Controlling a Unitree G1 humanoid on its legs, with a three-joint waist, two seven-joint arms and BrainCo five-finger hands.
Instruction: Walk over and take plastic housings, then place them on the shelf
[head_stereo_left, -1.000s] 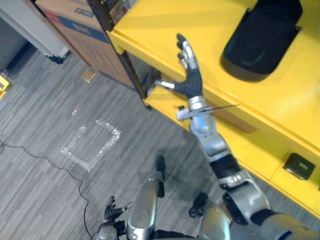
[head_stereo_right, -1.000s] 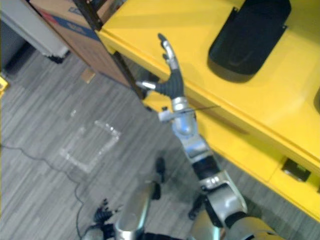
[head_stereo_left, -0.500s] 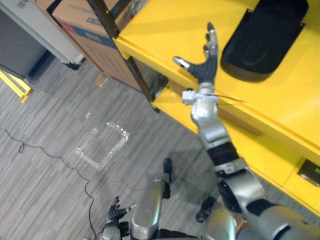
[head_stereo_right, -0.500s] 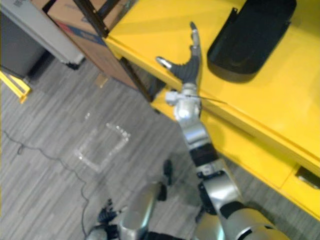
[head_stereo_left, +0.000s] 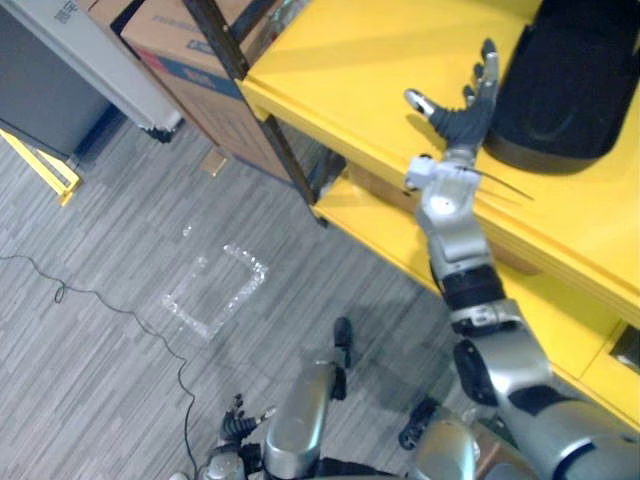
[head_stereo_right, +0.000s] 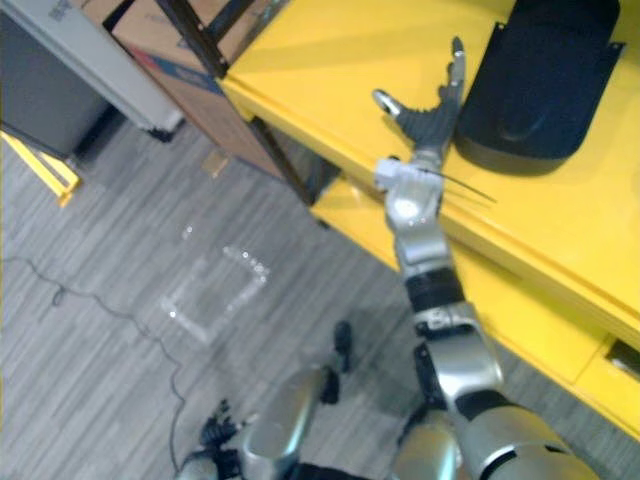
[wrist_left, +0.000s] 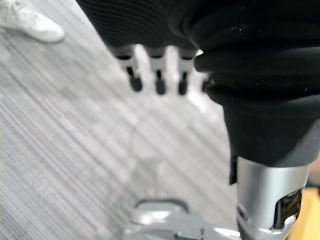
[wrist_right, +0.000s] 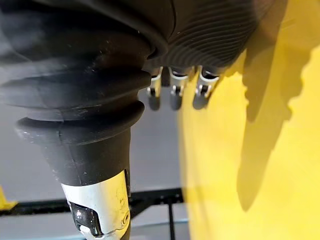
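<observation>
A black plastic housing (head_stereo_left: 575, 85) lies on the top board of the yellow shelf (head_stereo_left: 350, 60). My right hand (head_stereo_left: 465, 110) is raised over that board just left of the housing, open, with fingers straight and thumb spread, holding nothing. In the right wrist view its fingers (wrist_right: 172, 92) hang straight above the yellow surface. My left hand (head_stereo_left: 235, 425) hangs low over the floor, and its fingers (wrist_left: 157, 82) are relaxed and empty.
A lower yellow shelf board (head_stereo_left: 400, 240) runs beneath the top one. A black shelf post (head_stereo_left: 260, 110) and a cardboard box (head_stereo_left: 190, 60) stand at the shelf's left end. Tape marks (head_stereo_left: 215, 290) lie on the grey carpet. A person's white shoe (wrist_left: 30, 25) is nearby.
My right hand has swung to the right along the shelf top and closer to the black housing. The view has shifted as well. The left hand stays low.
</observation>
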